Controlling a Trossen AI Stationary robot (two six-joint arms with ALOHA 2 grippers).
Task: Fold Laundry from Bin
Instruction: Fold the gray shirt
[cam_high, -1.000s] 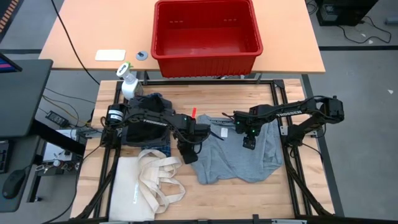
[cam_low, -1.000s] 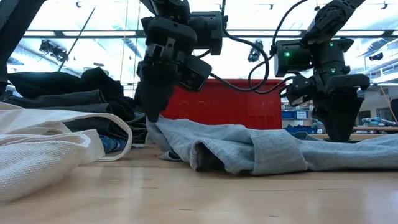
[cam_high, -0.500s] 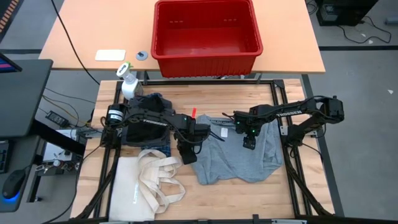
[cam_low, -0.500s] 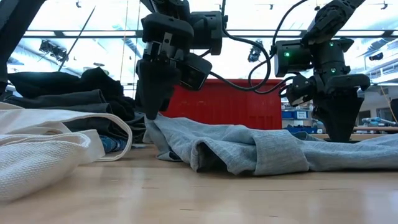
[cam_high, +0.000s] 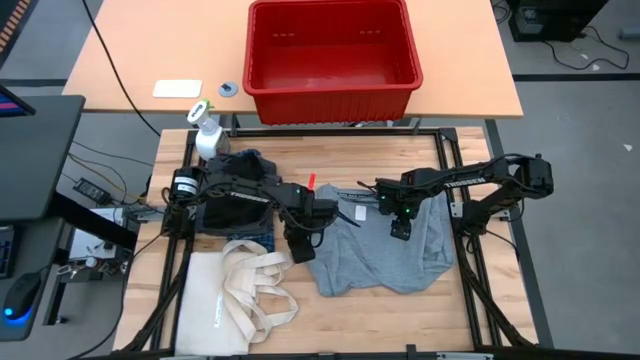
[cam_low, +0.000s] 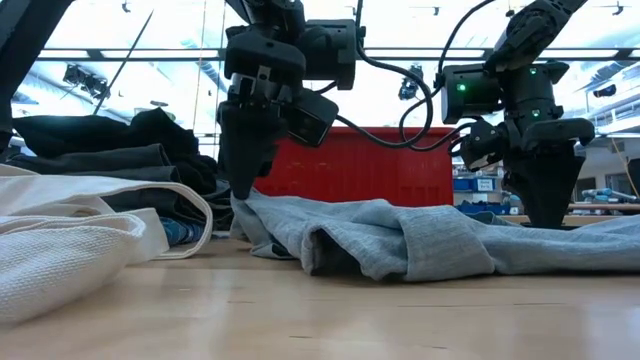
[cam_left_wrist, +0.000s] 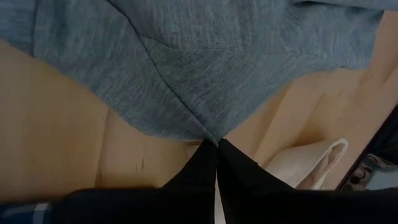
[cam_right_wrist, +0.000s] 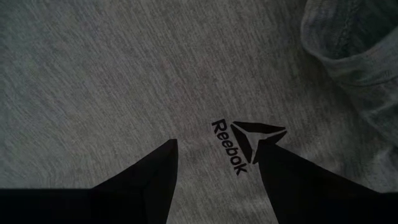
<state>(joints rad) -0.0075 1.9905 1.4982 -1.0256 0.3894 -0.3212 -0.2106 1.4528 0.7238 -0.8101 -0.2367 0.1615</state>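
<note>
The laundry is lying out on the surface (cam_high: 350, 305), none of it in the bin (cam_high: 331, 50). We are counting one light grey shirt (cam_high: 385, 250) spread flat across the middle and right, and one dark heap (cam_high: 235, 190) at the left, where we are making out black and dark grey pieces and a strip of blue plaid; how many pieces are in it we cannot tell. One cream tote (cam_high: 235, 295) is lying at the near left corner, its handles looped beside the shirt. One white spray bottle (cam_high: 206, 132) is standing behind the heap.

The one red bin is sitting on a separate tan table beyond the surface, and we are seeing only its bare floor.

We are keeping the left gripper (cam_high: 302, 247) down at the shirt's left edge, its fingers (cam_left_wrist: 205, 168) pinched tight on a corner of the grey cloth. The right gripper (cam_high: 400, 231) is resting on the shirt's middle, its fingers (cam_right_wrist: 155, 168) spread apart on either side of a printed logo (cam_right_wrist: 245, 144), gripping nothing.
</note>
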